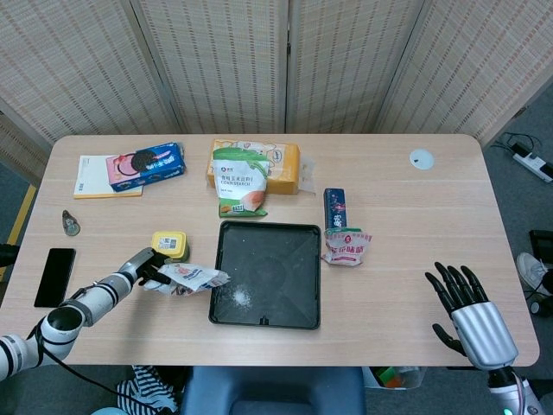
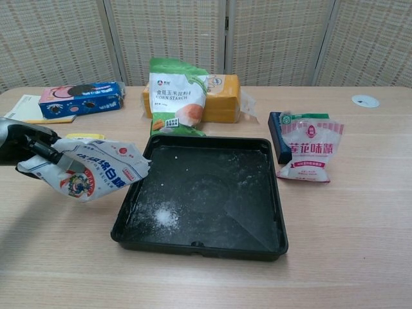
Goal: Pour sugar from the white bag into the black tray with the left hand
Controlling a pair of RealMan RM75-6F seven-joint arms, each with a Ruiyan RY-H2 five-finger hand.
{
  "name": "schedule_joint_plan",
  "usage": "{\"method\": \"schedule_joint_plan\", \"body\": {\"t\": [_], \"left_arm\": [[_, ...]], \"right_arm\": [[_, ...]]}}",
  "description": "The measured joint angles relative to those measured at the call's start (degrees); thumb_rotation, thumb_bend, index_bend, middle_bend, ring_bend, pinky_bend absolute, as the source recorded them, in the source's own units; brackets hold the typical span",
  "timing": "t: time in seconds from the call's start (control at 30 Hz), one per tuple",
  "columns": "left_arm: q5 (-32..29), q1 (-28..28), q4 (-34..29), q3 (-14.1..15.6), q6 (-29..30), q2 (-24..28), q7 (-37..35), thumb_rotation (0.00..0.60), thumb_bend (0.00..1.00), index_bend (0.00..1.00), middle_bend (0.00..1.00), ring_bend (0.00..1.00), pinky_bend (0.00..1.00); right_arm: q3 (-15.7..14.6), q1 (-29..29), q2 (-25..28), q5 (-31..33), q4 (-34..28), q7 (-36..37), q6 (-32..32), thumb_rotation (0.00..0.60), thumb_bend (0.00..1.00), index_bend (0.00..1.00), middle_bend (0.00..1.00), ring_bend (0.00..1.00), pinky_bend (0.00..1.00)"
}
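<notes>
In the black tray [image 2: 257, 193] lies a small sugar pile [image 2: 166, 217], while the left hand [image 2: 26, 143] grips the white bag [image 2: 90, 170] beside it.

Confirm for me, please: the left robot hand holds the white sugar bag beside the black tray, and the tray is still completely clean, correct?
Not quite. The left robot hand does hold the white sugar bag beside the black tray, but the tray is not clean: the chest view shows a small pile of sugar near its front-left corner.
</notes>
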Motion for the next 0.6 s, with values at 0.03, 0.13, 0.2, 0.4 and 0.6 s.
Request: {"method": "schedule_joint_plan", "body": {"t": [0.03,0.13,0.2,0.4,0.6], "left_arm": [[0.78,-0.14,0.71,0.24,-0.35,-0.33,-0.91,0.6,0.22,0.98,1.0,1.0,1.0],[3.27,-0.4,2.28,0.68,-1.19,-1.08,-3.44,0.6,0.22,0.96,1.0,1.0,1.0],[5.68,-0.29,2.8,0.65,-1.87,-1.34,-5.16,0.6,0.21,0.87,0.97,1.0,1.0],[13.27,1.7,2.98,-1.24,-4.47,-1.11,-9.34,0.6,0.21,0.5,0.64,0.98,1.0],[21.0,4.62,3.03,-4.15,-8.23,-0.41,-13.27,0.6,0.21,0.15,0.33,0.9,1.0]], "right_arm": [[0.02,0.01,-0.02,0.04,0.0,-0.01,-0.02,0.6,0.28,0.0,0.0,0.0,0.0],[0.03,0.08,-0.03,0.15,-0.05,-0.01,-0.14,0.6,0.27,0.0,0.0,0.0,0.0],[0.08,0.11,-0.08,0.29,0.01,-0.02,-0.22,0.6,0.27,0.0,0.0,0.0,0.0],[0.0,0.23,-0.15,0.26,-0.1,-0.2,-0.41,0.6,0.28,0.0,0.0,0.0,0.0],[-0.18,0.11,-0.13,-0.06,-0.13,-0.17,-0.09,0.6,0.27,0.0,0.0,0.0,0.0]]}}
